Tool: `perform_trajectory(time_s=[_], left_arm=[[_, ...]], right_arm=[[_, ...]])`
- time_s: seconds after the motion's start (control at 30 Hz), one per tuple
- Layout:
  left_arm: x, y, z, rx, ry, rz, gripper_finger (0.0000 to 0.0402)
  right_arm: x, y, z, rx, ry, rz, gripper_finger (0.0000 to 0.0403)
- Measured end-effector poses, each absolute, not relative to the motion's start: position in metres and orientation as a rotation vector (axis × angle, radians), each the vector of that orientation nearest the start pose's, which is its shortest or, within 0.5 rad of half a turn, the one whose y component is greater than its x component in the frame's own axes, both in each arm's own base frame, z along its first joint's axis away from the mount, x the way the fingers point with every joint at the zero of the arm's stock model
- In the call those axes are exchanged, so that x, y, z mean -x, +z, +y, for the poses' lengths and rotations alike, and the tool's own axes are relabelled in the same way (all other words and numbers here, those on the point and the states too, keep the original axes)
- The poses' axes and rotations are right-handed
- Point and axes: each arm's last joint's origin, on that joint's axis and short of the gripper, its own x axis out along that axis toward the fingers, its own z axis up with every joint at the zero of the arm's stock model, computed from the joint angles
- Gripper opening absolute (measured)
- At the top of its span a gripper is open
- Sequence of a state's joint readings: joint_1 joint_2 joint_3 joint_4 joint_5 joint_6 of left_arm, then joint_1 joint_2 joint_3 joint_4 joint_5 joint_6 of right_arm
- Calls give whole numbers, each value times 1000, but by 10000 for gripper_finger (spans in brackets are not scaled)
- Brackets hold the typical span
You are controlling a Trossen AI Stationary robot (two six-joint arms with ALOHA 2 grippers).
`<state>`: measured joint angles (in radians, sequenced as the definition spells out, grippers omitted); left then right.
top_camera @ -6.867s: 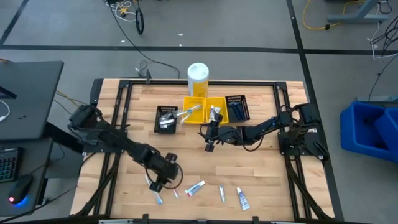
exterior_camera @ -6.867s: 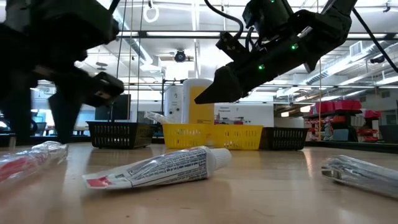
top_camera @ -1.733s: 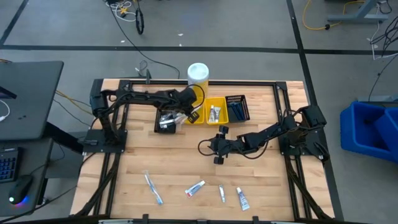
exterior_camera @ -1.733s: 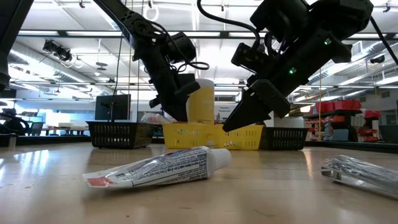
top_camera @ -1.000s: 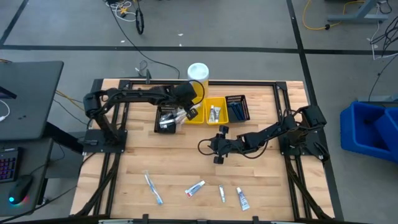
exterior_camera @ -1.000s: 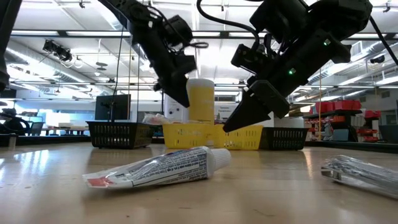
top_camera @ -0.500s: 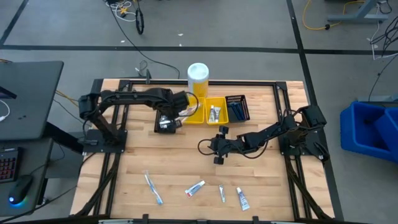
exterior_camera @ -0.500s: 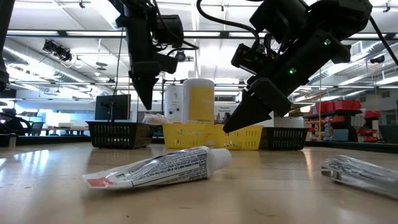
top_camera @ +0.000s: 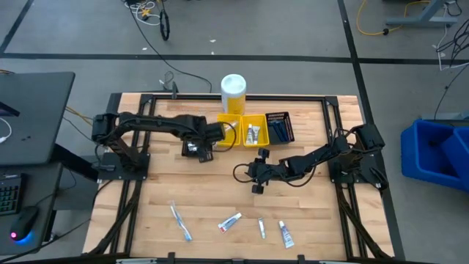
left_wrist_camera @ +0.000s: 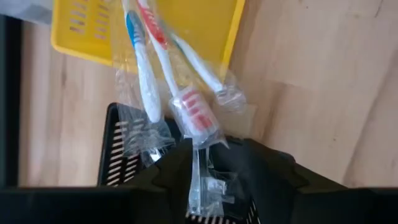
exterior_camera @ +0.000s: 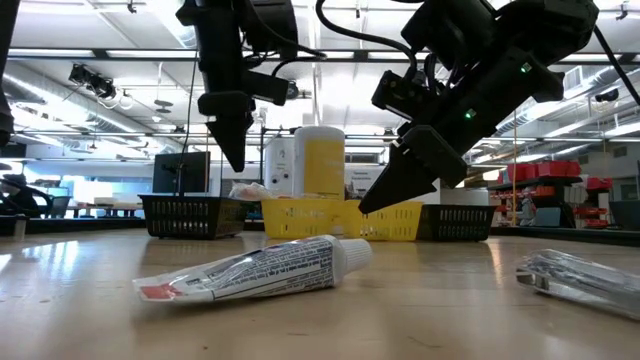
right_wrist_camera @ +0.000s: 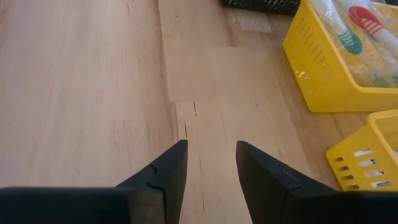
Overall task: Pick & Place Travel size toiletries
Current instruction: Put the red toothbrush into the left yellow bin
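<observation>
Fingers (left_wrist_camera: 183, 171) of left gripper (top_camera: 207, 149) parted above black bin (top_camera: 192, 143), arm outstretched.

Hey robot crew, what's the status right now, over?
Left gripper open above black bin; wrapped toothbrushes bridging it and yellow bin. Right gripper open, empty, mid-table. Four toiletries on table front. Nothing blocking.

Wrapped toothbrushes (left_wrist_camera: 163, 68) across yellow bin's rim (left_wrist_camera: 233, 37); small tubes (top_camera: 230, 221) on table front.
</observation>
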<state>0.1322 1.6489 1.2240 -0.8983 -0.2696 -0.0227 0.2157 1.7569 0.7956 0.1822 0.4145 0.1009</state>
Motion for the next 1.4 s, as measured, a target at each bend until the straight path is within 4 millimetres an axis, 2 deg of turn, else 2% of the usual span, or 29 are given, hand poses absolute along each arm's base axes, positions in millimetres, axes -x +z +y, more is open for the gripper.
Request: perform_trajectory(time_s=[0.23,0.47,0.6,0.73,0.87,1.17,1.4], left_arm=[[-311,227,29,-231,470,1299,174],[-315,226,22,-162,514,1233,199],[-315,214,21,-153,504,1211,199],[-313,212,23,-200,552,1211,193],[-313,211,22,-202,528,1215,191],[-306,190,24,-261,522,1226,190],[-306,190,31,-262,546,1215,190]], right_arm=[[-320,130,58,146,-225,730,144],[-320,130,58,144,-220,731,144],[-320,130,59,133,-194,735,144],[-320,130,59,134,-194,735,145],[-320,130,59,134,-195,735,144],[-320,130,59,133,-194,735,145],[-320,130,59,137,-193,735,145]])
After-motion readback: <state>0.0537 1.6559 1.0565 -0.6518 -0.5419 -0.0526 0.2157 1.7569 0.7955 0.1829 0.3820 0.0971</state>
